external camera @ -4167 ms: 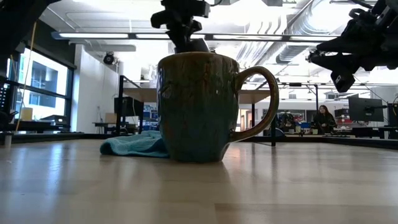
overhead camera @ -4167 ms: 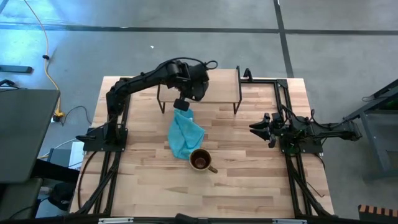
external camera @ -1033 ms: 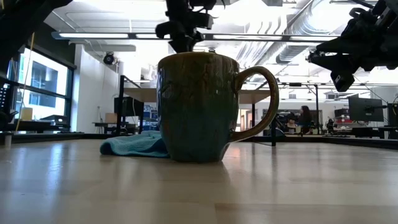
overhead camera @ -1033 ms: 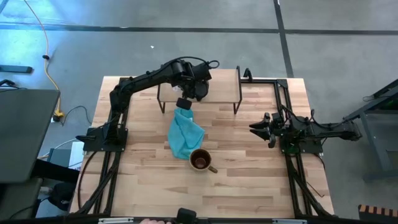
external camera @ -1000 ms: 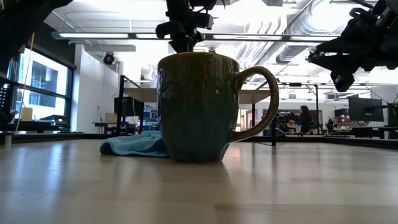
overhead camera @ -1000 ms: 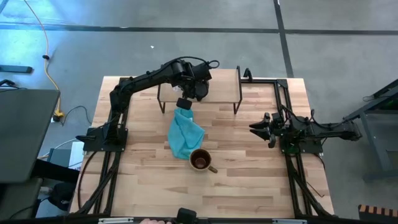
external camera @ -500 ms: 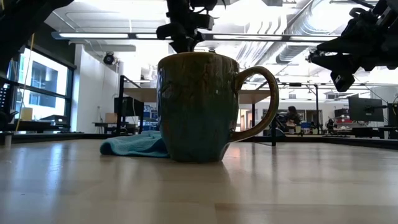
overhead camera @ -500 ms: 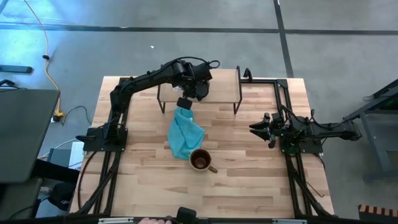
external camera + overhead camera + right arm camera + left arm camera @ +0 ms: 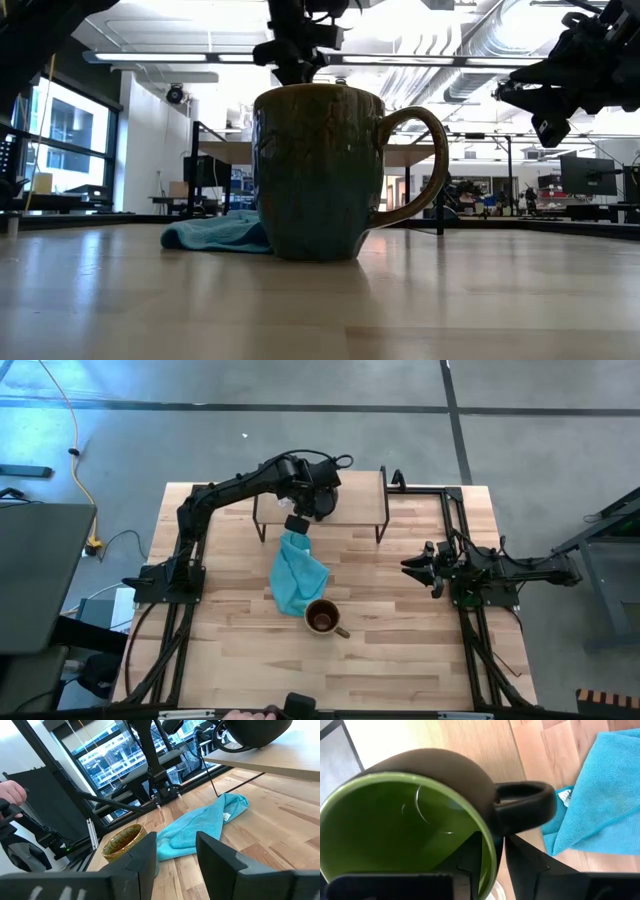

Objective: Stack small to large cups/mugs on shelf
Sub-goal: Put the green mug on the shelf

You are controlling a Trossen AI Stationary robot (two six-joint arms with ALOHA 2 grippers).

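Left gripper (image 9: 492, 851) fingers straddled the dark green-lined mug's (image 9: 420, 820) rim over the light-wood shelf (image 9: 360, 485), grip unclear, right gripper (image 9: 175, 852) parked, fingers apart

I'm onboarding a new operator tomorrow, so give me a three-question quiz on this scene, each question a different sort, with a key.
1. True or false: the olive-tan mug stands on the shelf.
2. Multiple choice: the left pincer has its fingers astride the rim of which thing? A) the dark mug with green inside B) the teal cloth C) a plate
3. Fill in: the right pincer waits over the table's ____ side, holding nothing.

Key:
1. False; it stands on the tabletop, beside the cloth.
2. A
3. right
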